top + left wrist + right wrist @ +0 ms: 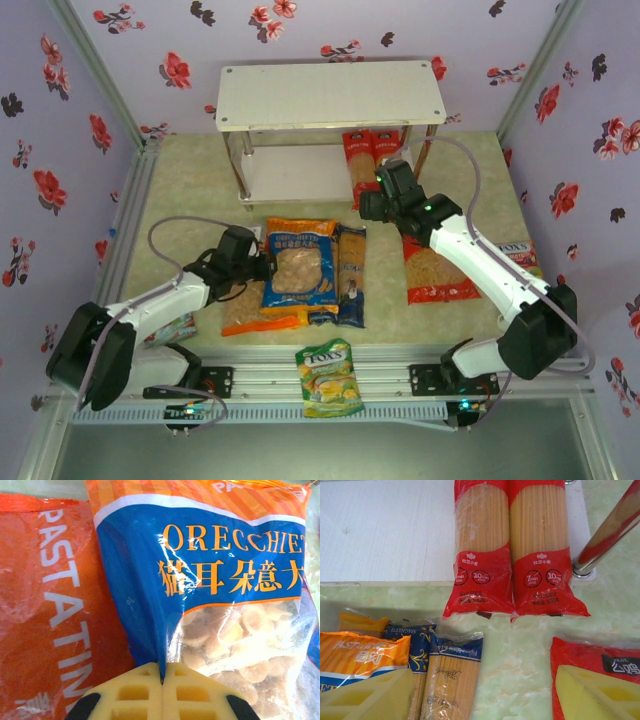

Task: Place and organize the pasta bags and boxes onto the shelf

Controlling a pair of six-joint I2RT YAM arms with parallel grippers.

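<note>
Left gripper (162,674): pads pressed together on the left edge of the blue-and-orange bag (297,270), which lies mid-table atop the orange bag (245,318). The shelf (330,95) stands straight beyond the bag, long side crosswise. Right gripper (385,195), spread wide and empty, hovers nearer it, by 2 red pasta boxes (365,150).

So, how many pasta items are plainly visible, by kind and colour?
Orange bag: 1
Blue-and-orange bag: 1
Red bag: 1
Red long packs: 2
Brown long packs, blue ends: 2
Total: 7
Yellow pack end, identity unclear: uncounted
</note>
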